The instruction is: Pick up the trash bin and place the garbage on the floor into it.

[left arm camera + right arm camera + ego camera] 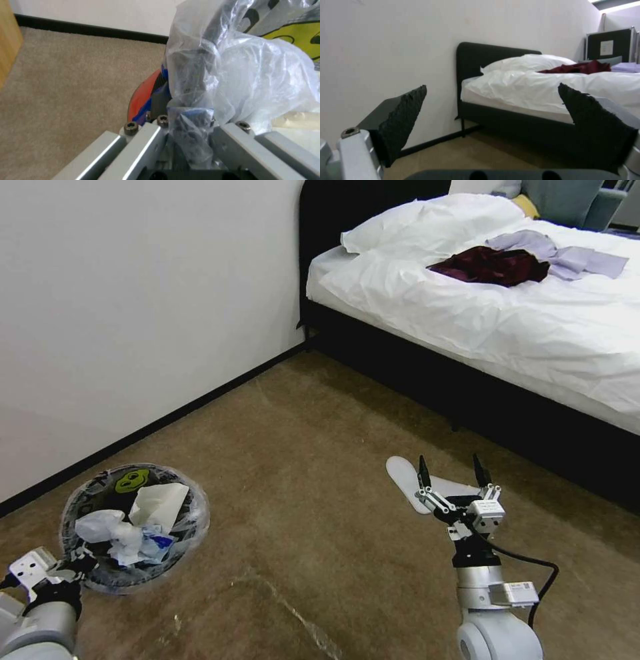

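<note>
The left gripper (pixel 85 565) is clamped on the rim of the bin (pixel 135 527), pinching the clear liner (pixel 233 82) with it; the bin sits out from the wall (pixel 133 313), apart from it. Its rim carries a yellow smiley sticker (pixel 134 481); the white lettering is unreadable. Crumpled garbage (pixel 137 527) lies inside. The right gripper (pixel 453 468), farther from the wall, is spread wide and empty above the floor (pixel 307 460), over a white flat piece (pixel 408 480).

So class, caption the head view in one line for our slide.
Left pincer grips the litter-filled trash bin; right pincer hangs open above a white insole.
</note>
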Robot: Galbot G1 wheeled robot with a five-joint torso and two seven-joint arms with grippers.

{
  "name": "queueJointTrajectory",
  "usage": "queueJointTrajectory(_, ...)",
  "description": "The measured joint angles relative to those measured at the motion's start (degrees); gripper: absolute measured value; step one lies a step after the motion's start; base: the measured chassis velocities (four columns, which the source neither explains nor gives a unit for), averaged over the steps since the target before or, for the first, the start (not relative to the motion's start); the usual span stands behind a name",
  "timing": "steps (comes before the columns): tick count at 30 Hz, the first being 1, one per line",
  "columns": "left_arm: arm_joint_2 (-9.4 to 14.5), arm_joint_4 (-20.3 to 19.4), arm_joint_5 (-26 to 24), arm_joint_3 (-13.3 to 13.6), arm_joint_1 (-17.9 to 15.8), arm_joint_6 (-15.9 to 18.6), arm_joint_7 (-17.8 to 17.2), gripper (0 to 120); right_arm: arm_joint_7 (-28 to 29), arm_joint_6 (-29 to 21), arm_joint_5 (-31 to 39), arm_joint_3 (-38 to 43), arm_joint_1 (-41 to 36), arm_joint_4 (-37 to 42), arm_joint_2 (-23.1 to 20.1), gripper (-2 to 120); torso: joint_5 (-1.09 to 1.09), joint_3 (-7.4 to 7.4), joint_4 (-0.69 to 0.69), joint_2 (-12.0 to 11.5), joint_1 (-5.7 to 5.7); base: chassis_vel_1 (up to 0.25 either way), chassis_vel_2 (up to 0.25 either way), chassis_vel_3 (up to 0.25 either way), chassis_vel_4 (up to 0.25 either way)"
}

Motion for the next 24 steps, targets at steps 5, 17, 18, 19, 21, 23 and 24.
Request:
queueJointTrajectory(5,0.01,0.19,0.0,0.0,-0.04,0.0,0.02,1,-0.01,0.56,-0.04,-0.21,0.19,-0.56,0.09,100,0.0,0.01,0.0,0.0,0.02,-0.099,0.113,0.104,-0.089)
queueJointTrajectory(17,-0.02,0.55,0.02,0.0,-0.38,-0.02,0.07,1,-0.21,0.99,-0.16,-0.46,0.68,-1.55,0.29,100,0.01,0.0,0.0,0.0,0.0,0.0,0.0,0.0,0.0)
queueJointTrajectory(18,-0.02,0.54,0.02,0.02,-0.36,-0.02,0.06,1,-0.31,0.98,-0.19,-0.45,0.67,-1.56,0.32,100,0.01,-0.01,0.0,0.0,0.0,0.0,0.0,0.0,0.0)
queueJointTrajectory(19,-0.02,0.54,0.02,0.02,-0.36,-0.02,0.06,1,-0.31,0.98,-0.19,-0.45,0.67,-1.56,0.32,100,0.01,-0.01,0.0,0.0,0.0,0.0,0.0,0.0,0.0)
queueJointTrajectory(21,-0.02,0.53,0.03,0.12,-0.36,0.02,-0.01,1,-0.6,0.89,-0.36,-0.45,0.6,-1.61,0.41,100,0.0,0.0,0.0,0.0,-0.01,0.0,0.0,0.0,0.0)
queueJointTrajectory(23,0.0,0.51,0.04,0.21,-0.4,0.08,-0.1,1,-0.65,0.78,-0.51,-0.46,0.59,-1.69,0.49,100,0.01,-0.01,0.0,0.0,-0.01,0.0,0.0,0.0,0.0)
queueJointTrajectory(24,0.02,0.42,0.05,0.31,-0.43,0.14,-0.16,1,-0.66,0.75,-0.63,-0.47,0.59,-1.76,0.56,100,0.01,-0.01,0.0,0.0,0.0,0.0,0.0,0.0,0.0)
